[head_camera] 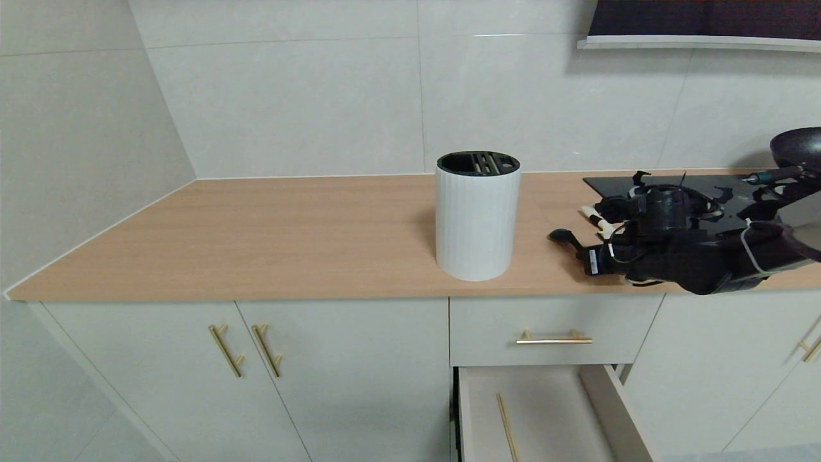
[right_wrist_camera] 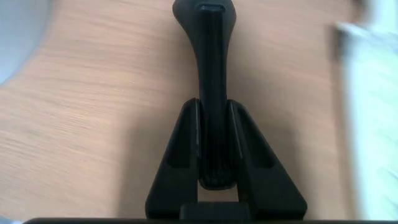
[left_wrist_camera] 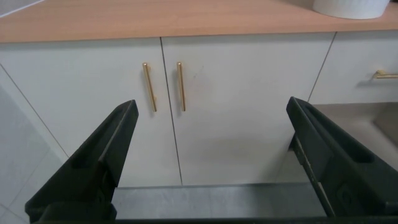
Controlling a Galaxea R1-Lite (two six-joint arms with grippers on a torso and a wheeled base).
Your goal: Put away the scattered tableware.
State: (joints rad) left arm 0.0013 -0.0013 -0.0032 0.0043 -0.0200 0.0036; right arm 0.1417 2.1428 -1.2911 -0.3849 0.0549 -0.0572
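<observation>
Indoors, a long wooden desk (head_camera: 256, 237) runs beneath a tiled wall, with a white ribbed utensil holder (head_camera: 476, 218) standing upright on it, its black slotted top facing up. White cabinet doors (left_wrist_camera: 236, 112) with two upright gold handles sit under the desk, below the holder and toward the robot's left. An open drawer (head_camera: 600, 410) is pulled out below the holder, slightly toward the robot's right, beneath a shut drawer with a gold bar handle. A black cooktop (head_camera: 680, 185) lies flush in the desk well to the right of the holder, and a dark pan (head_camera: 798, 144) stands at its far end, farther still from the holder. The right gripper (head_camera: 593, 256) hangs low over the desk just to the right of the holder, between it and the cooktop; in the wrist view its fingers (right_wrist_camera: 186, 143) are clamped on the grooved handle of a black utensil (right_wrist_camera: 208, 37), whose rounded end points toward the holder and lies close to the wood. The left gripper (left_wrist_camera: 211, 109) hangs below the desk's edge facing the cabinet doors, its two fingers spread wide with nothing between them, the base of the holder up on the desk beyond. A pale-handled utensil (head_camera: 593, 215) lies on the desk beside the cooktop's near corner, just behind the right arm and to the right of the holder; its near end is hidden.
</observation>
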